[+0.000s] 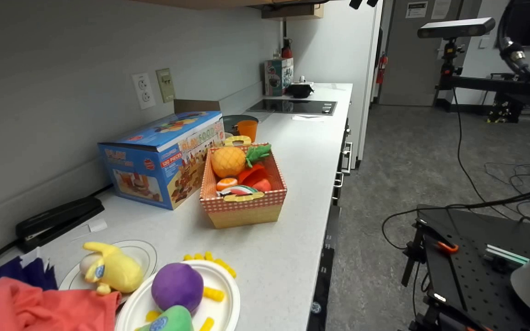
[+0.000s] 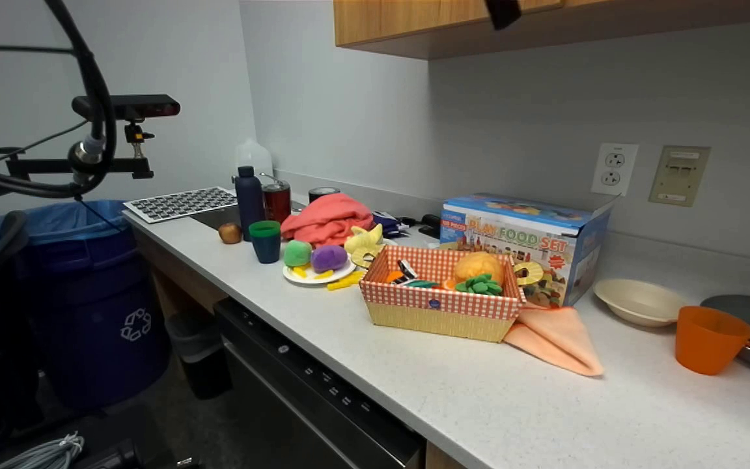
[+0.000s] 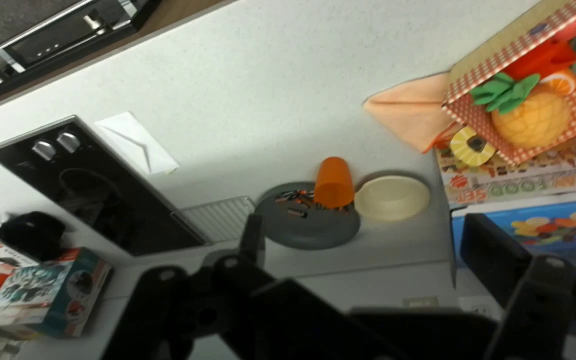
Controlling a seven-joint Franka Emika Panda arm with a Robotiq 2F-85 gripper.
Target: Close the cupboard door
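A tall, flat, plain white panel (image 1: pixel 331 41), which fits the look of a fridge's side or a wall end, stands at the far end of the counter in an exterior view. Its top is cut off, and I cannot tell whether the cupboard door is open or shut. My gripper (image 3: pixel 366 235) is open in the wrist view, with its two dark fingers wide apart and nothing between them. Its tips also show at the top edge in an exterior view (image 1: pixel 364 2), high up, in line with the panel. A dark part of it also shows in an exterior view (image 2: pixel 504 13), before the wooden wall cupboard (image 2: pixel 401 19).
The white counter (image 1: pixel 288 248) bears a checked basket (image 1: pixel 242 207) of toy food, a blue play food box (image 1: pixel 138 156), an orange cup (image 2: pixel 710 339), a pale bowl (image 2: pixel 638 299) and a cooktop (image 3: pixel 93 185). A camera on a bracket (image 1: pixel 456 28) stands beyond the counter edge.
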